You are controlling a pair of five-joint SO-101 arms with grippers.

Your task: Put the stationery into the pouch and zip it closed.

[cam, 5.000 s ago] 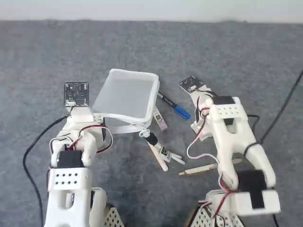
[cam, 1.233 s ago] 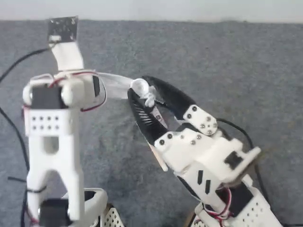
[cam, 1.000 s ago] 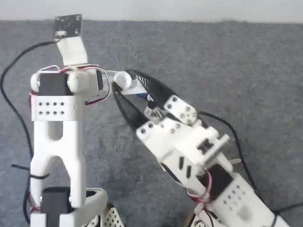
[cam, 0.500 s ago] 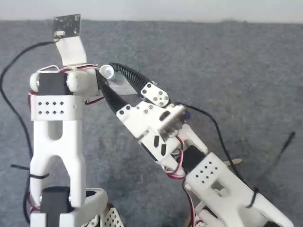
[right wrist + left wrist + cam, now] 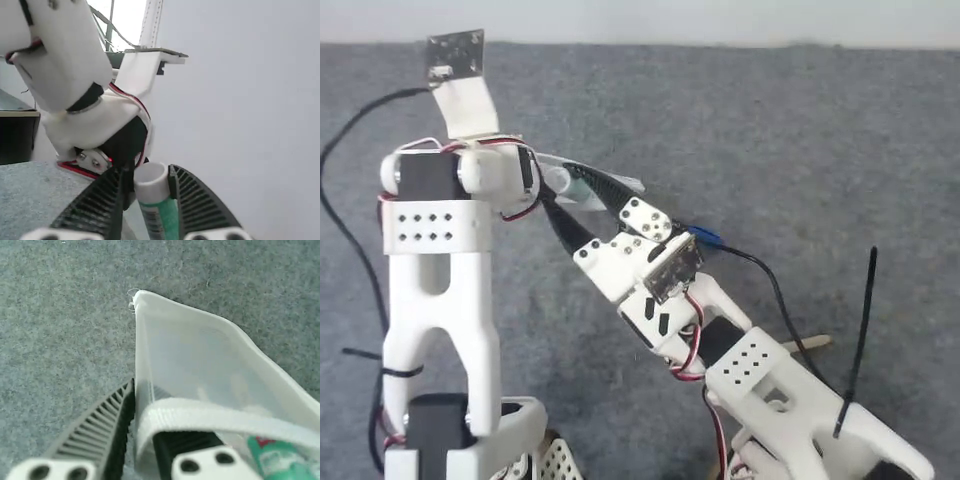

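Right gripper has swung across, clamped on the white-capped green tube, its cap-first long axis aimed into the mouth of the translucent white pouch. Left gripper pinches that pouch's rim, aloft toward the grey table's far edge.

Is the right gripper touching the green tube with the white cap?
Touching. The right wrist view shows the right gripper with both fingers pressed against opposite sides of the green tube at its white cap.

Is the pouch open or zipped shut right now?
Open. The left gripper pinches the pouch at its rim, the mouth gapes, and the green-labelled tube in the right gripper sits at the opening.
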